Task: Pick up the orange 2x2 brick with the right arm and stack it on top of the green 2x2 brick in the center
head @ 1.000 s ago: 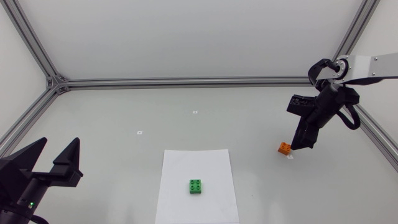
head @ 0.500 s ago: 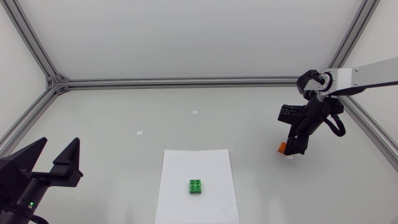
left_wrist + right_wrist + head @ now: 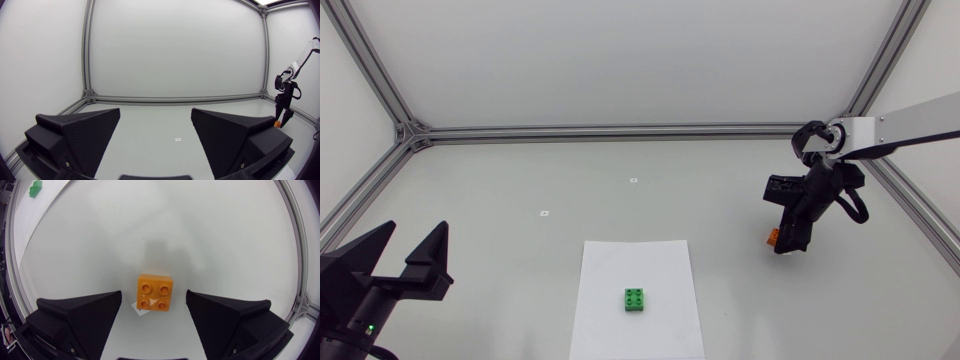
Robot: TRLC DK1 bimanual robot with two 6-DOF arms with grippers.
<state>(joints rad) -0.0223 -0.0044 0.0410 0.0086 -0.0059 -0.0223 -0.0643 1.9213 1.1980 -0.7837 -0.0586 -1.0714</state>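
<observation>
The orange 2x2 brick point(image 3: 155, 293) lies on the table between the open fingers of my right gripper point(image 3: 152, 305), untouched on both sides. From above, the right gripper point(image 3: 786, 245) points down over the orange brick point(image 3: 773, 236), covering most of it. The green 2x2 brick point(image 3: 636, 299) sits on a white paper sheet point(image 3: 635, 262) at the table's front middle; it shows far ahead in the right wrist view as a green brick point(image 3: 35, 188). My left gripper point(image 3: 410, 262) stands open at the front left, nothing between its fingers point(image 3: 85, 135).
Small white markers lie on the table: one point(image 3: 633, 180) at the back middle, one point(image 3: 545, 212) further left, and one point(image 3: 139, 309) under the orange brick's near edge. An aluminium frame point(image 3: 610, 131) borders the table.
My right arm has swung left and lowered, bringing its gripper from beside the orange brick to directly over it. The left arm and the green brick have not moved.
</observation>
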